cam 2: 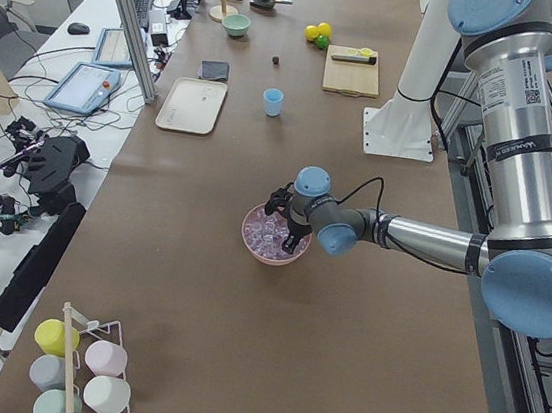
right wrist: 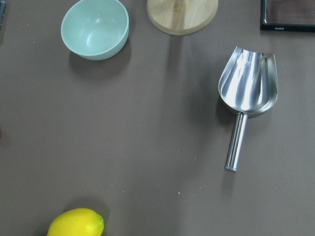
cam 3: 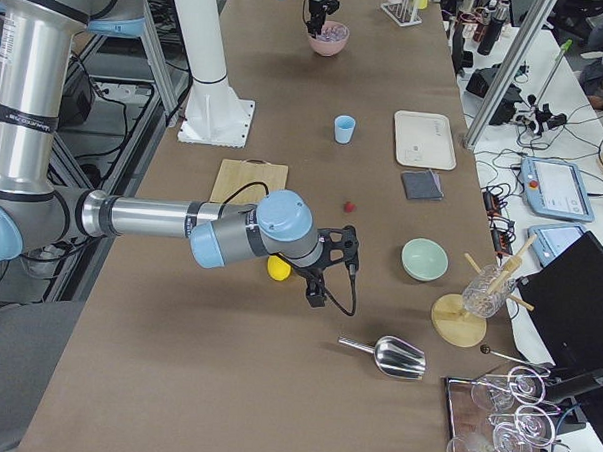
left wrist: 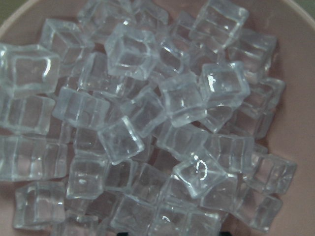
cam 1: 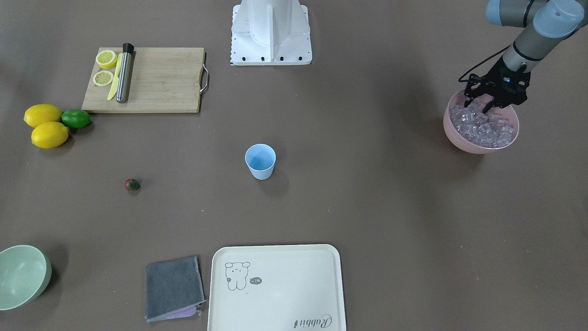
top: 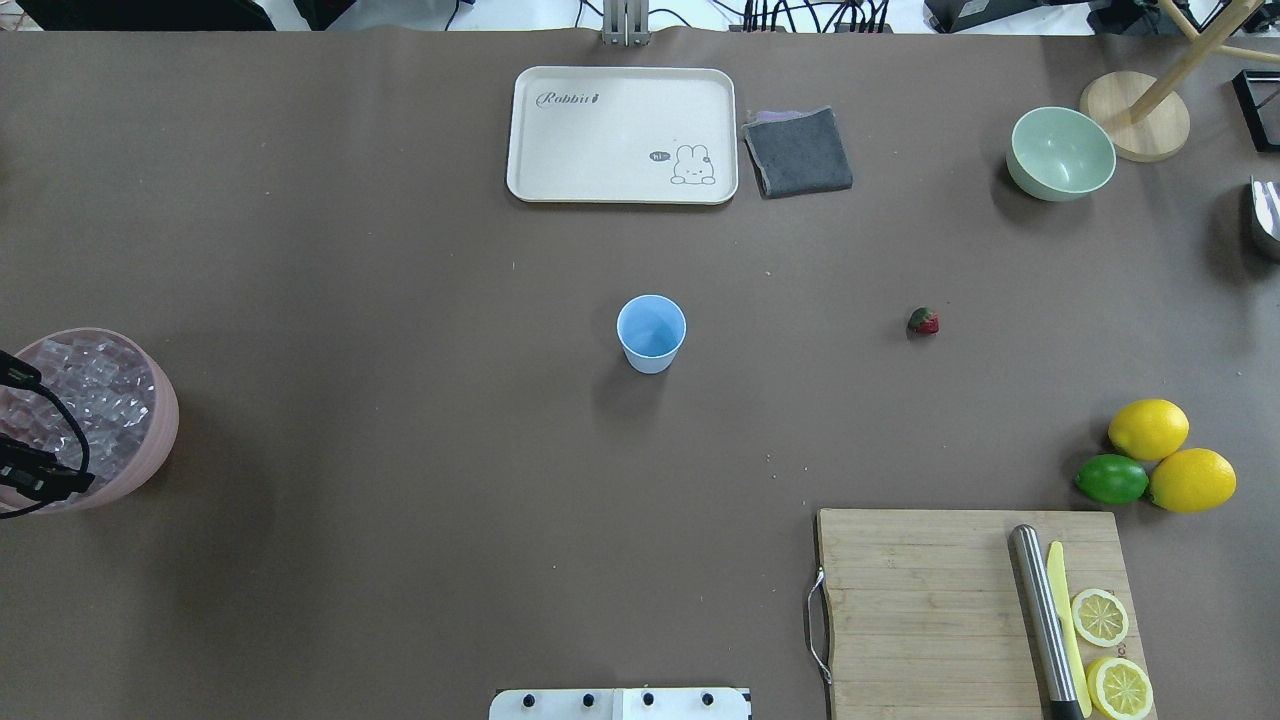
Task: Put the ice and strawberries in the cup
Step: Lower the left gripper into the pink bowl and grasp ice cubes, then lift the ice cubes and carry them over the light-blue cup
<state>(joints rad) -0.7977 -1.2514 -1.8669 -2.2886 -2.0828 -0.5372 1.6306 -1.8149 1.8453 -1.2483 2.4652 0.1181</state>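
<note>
The ice step was in hand: the left tool (cam 1: pixel 481 104), its jaws apart, hung over the ice (cam 1: pixel 484 128) in the bowl (cam 1: pixel 460 141) at upper right, and next it probably needed to close on a cube for the cup (cam 1: pixel 260 161) at centre.

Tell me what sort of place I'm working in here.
Probably a robotics lab staged as a drink-prep station: tablets beside the table, a pink bowl of ice, a cutting board with lemon halves.
</note>
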